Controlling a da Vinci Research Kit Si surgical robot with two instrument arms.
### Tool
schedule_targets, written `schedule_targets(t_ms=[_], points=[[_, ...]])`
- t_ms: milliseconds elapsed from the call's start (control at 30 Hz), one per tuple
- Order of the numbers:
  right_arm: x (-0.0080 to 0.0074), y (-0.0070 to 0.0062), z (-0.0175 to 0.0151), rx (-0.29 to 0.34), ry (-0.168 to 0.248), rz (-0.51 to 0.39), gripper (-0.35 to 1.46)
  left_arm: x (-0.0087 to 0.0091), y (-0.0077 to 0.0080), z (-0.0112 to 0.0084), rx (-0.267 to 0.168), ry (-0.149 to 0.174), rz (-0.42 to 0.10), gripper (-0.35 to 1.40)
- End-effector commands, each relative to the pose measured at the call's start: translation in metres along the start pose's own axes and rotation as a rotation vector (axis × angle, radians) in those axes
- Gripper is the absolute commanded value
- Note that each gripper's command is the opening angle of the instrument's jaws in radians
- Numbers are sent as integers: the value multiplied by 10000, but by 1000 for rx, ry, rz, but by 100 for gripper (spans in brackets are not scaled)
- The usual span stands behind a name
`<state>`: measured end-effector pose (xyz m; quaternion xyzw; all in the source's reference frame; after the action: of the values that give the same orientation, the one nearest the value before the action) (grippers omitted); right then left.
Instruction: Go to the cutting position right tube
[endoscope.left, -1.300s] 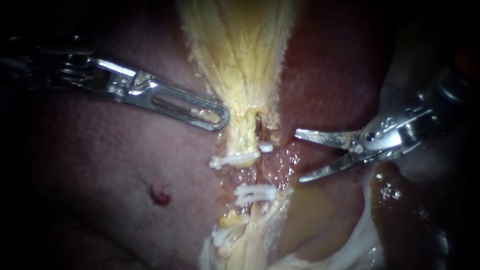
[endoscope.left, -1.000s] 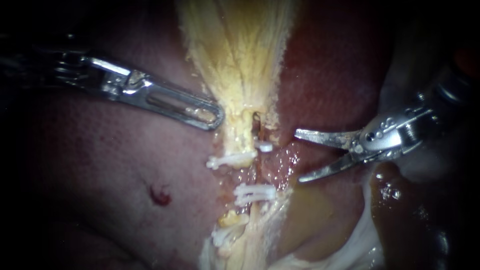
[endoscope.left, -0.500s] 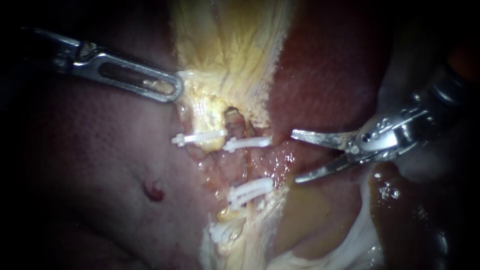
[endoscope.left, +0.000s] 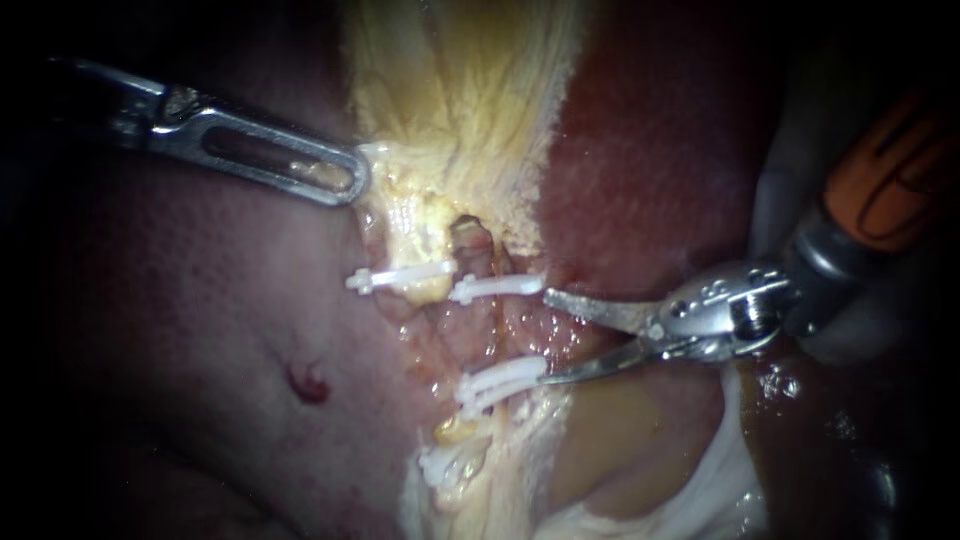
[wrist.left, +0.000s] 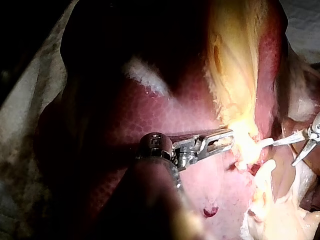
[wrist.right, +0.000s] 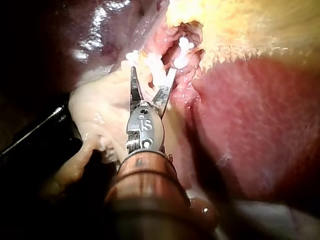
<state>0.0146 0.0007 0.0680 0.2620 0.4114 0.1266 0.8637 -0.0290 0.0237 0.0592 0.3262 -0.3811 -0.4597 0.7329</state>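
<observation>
Here the right instrument (endoscope.left: 545, 337), blades apart, sits beside the right tube (endoscope.left: 496, 322).

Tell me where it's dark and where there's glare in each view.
Endoscope view: lit at the centre, wet glints beside the open right instrument; shaft of the left instrument fades into shadow. Left wrist view: yellow tissue at its jaws is washed out. Right wrist view: glare streaks on dark wet tissue, deep shadow beside the shaft.

Count: two instruments, left instrument (endoscope.left: 350, 180) and right instrument (endoscope.left: 547, 337). White clips, at least five: clip A (endoscope.left: 398, 277), clip B (endoscope.left: 495, 288), clip C (endoscope.left: 500, 381), clip D (endoscope.left: 445, 466), clip E. One red spot (endoscope.left: 308, 382) on one liver (endoscope.left: 190, 320).
</observation>
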Motion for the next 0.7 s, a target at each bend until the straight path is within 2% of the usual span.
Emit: schedule_targets(t_ms=[33,233,567,700], points=[[-3,1,5,8,-3,7,144,0,0,0,0,0,0,-35],[-17,12,29,17,-22,33,144,0,0,0,0,0,0,-35],[-20,37,44,18,-25,53,144,0,0,1,0,0,0,-35],[-20,44,52,57,0,61,144,0,1,1,0,0,0,-35]])
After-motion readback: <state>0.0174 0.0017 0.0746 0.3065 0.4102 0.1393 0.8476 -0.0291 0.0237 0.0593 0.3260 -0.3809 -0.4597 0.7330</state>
